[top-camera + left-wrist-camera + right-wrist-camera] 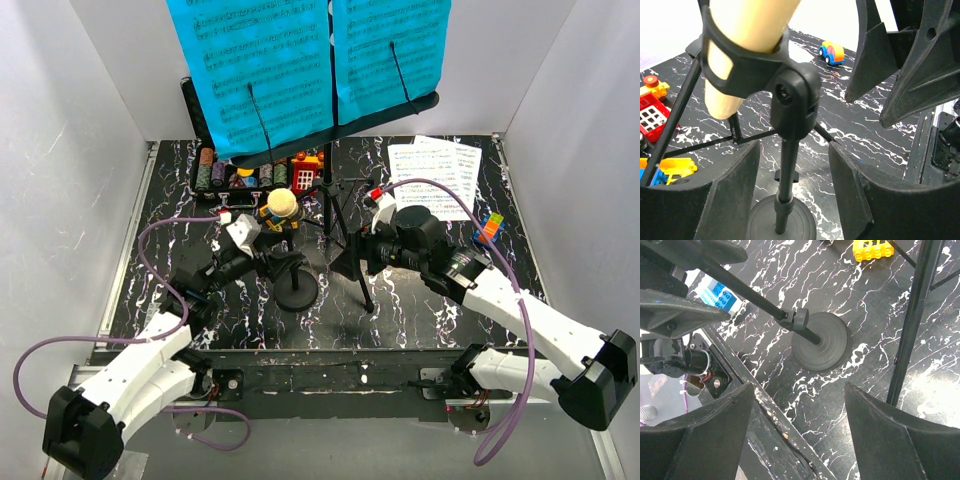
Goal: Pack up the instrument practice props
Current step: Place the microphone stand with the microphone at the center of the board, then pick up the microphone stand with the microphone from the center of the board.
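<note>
The cream microphone (283, 205) (735, 55) sits in the clip of the small black mic stand (786, 165), whose round base (297, 290) (820, 347) rests on the marbled table. My left gripper (795, 185) (272, 258) is open, its fingers standing either side of the stand's pole with a gap on each side. My right gripper (797, 430) (352, 255) is open and holds nothing; it hovers beside a leg (912, 325) of the black music stand (330, 190). Blue sheet-music pages (262, 70) stand on its desk at the back.
A black case of poker chips (235, 172) and coloured toy blocks (305, 172) lie behind the microphone. White sheets (435, 175) and a coloured toy car lie at the right. A yellow block (872, 249) is nearby.
</note>
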You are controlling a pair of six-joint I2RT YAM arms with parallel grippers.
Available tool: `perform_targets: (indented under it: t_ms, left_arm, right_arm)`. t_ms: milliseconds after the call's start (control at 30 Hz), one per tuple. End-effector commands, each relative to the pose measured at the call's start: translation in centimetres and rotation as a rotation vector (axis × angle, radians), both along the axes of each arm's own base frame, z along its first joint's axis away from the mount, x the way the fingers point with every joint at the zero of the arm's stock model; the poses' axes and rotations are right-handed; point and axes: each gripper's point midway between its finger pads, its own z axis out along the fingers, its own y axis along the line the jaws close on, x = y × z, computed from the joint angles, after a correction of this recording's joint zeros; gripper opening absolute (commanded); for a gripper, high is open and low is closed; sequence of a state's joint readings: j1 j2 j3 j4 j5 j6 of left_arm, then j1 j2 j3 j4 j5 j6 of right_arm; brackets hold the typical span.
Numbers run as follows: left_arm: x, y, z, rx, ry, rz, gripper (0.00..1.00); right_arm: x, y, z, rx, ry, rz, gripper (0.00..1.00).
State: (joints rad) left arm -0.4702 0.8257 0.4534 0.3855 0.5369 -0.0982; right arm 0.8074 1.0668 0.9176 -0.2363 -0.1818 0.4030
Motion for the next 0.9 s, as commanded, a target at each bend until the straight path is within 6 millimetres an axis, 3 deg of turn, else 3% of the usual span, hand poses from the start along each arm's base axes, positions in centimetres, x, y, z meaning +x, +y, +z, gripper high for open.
perform_targets:
  t_ms: [0,467,867]
  left_arm:
    - [-0.4,0.6,0.9,-0.028,0.049,0.038,0.57]
    - [-0.9,1.7,3.0,-0.200,0.130,0.134,0.56]
    - [-1.2,2.2,6.0,-0.224,0.170,0.166,0.69]
  right_arm:
    - [0.4,0.7,0.7,0.036,0.022,-0.015,0.81]
    - [0.6,1.8,1.5,0.074,0.092,-0.033,0.81]
    - [1.4,2.0,1.6,0.066,0.082,-0.051,0.81]
